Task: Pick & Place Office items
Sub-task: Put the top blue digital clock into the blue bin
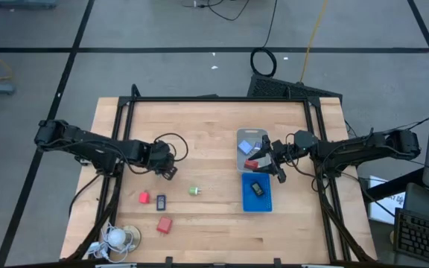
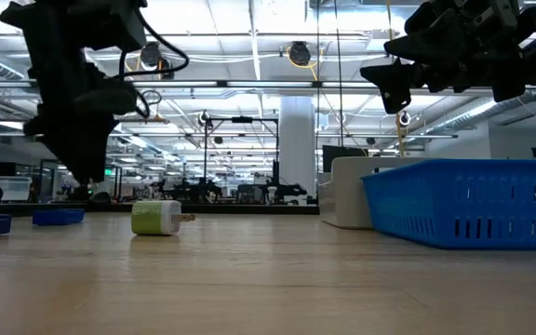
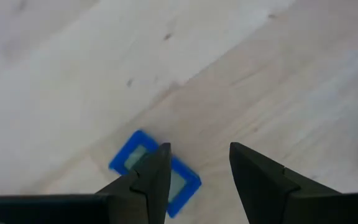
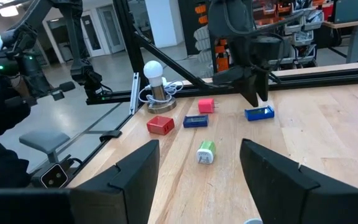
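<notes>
Left end effector [image 1: 167, 170]: I see it over the worktop's left half, fingers [image 3: 148, 180] apart with nothing between them; in its wrist view a blue piece [image 3: 154, 172] lies flat on the wood below, partly behind one finger.
Right end effector [image 1: 277, 167]: it hangs above the trays at the right, fingers [image 4: 135, 171] apart and empty.
Worktop [image 1: 214, 126]: pale wood with a dark frame around it.
Blue tray [image 1: 257, 201]: right of centre; a dark piece [image 1: 256, 188] lies inside.
Clear tray [image 1: 250, 136]: touching the blue tray's far end; it holds a light-blue cube [image 1: 245, 147] and a red block [image 1: 252, 164].
Green bit [image 1: 194, 190]: alone near the middle, on its side in the low view.
Red blocks: one [image 1: 144, 197] just beside a dark blue piece [image 1: 161, 202], another [image 1: 164, 224] nearer the front edge.
White coil [image 1: 116, 237]: front left corner of the worktop.
Blue piece in the high view: I cannot tell it apart under the left arm.
</notes>
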`<state>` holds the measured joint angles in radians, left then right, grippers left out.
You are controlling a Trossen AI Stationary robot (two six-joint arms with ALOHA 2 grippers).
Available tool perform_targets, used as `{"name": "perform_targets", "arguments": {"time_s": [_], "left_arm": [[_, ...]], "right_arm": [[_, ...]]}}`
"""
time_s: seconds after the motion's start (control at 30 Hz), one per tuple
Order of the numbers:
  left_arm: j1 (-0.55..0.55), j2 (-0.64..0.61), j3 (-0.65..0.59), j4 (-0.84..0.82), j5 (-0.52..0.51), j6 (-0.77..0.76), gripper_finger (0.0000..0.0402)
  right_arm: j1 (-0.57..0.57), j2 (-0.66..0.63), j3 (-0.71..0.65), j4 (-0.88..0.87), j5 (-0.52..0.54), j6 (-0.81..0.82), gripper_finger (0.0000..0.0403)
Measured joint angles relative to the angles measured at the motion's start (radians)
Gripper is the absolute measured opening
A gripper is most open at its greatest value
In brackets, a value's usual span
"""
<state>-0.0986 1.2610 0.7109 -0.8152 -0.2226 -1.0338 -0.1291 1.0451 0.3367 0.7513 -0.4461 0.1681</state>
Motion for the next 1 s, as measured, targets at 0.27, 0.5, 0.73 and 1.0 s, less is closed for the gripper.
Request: {"name": "perform_targets", "arguments": {"time_s": [0.27,0.5,0.73,1.0], "left_arm": [[-0.016,0.028,0.000,-0.129,0.016,-0.243,0.0166],[-0.026,0.076,-0.001,-0.113,0.027,-0.224,0.0172],[-0.037,0.175,0.000,-0.113,0.039,-0.267,0.0234],[-0.035,0.189,0.000,-0.101,0.045,-0.357,0.0294]], "right_arm": [[0.000,0.000,0.000,0.000,0.000,0.001,0.0215],[0.000,0.000,0.000,-0.001,0.000,0.002,0.0215],[0.000,0.000,0.000,-0.004,0.000,0.003,0.0215],[0.000,0.000,0.000,-0.007,0.000,0.003,0.0215]]}}
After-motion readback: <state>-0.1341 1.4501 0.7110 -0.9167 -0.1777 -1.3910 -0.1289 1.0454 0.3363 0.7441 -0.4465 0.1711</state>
